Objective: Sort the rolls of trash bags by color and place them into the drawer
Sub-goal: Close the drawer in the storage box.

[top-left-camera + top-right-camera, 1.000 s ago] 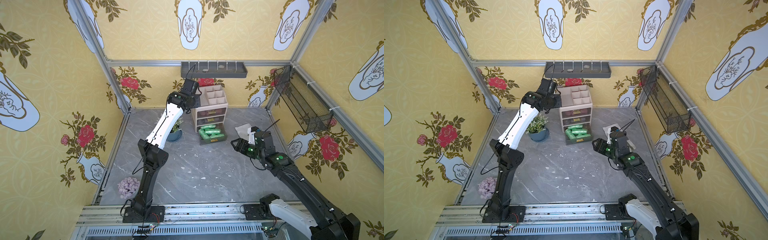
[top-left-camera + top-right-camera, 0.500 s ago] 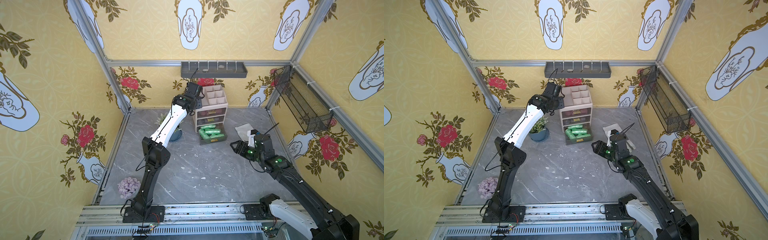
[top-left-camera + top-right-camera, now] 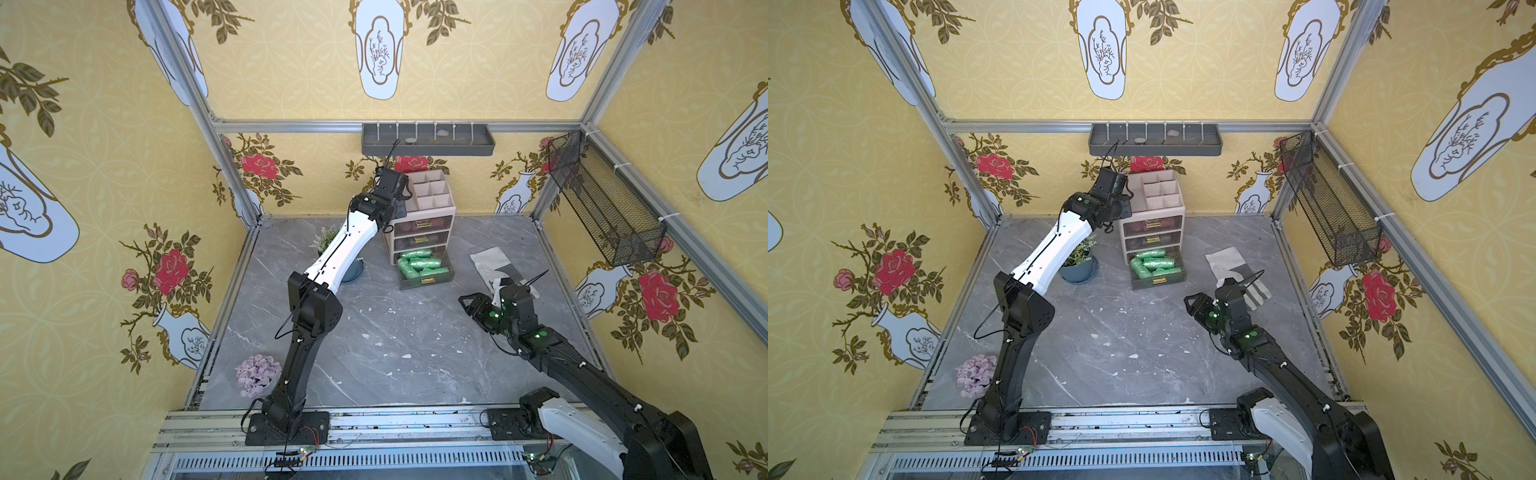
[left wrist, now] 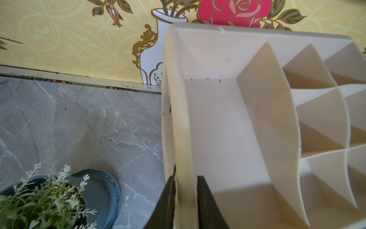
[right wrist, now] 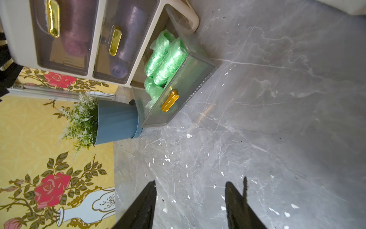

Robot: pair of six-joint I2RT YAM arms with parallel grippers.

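While open, one drawer (image 3: 426, 281): roughly five rolls (image 3: 419, 264)

No words, numbers or brand names can be read anywhere. The wallpaper (image 3: 291, 62) shows only drawn roses and vases, and the gold handle (image 5: 170, 101) on the open drawer (image 5: 190, 75) is plain.

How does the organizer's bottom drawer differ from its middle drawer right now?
The bottom drawer is pulled out; the middle drawer is pushed in flush. The bottom drawer holds green rolls, open to view from above; the middle drawer holds a lilac roll, seen only through its front. Shared: both sit in the same beige organizer, with translucent grey fronts and gold handles.
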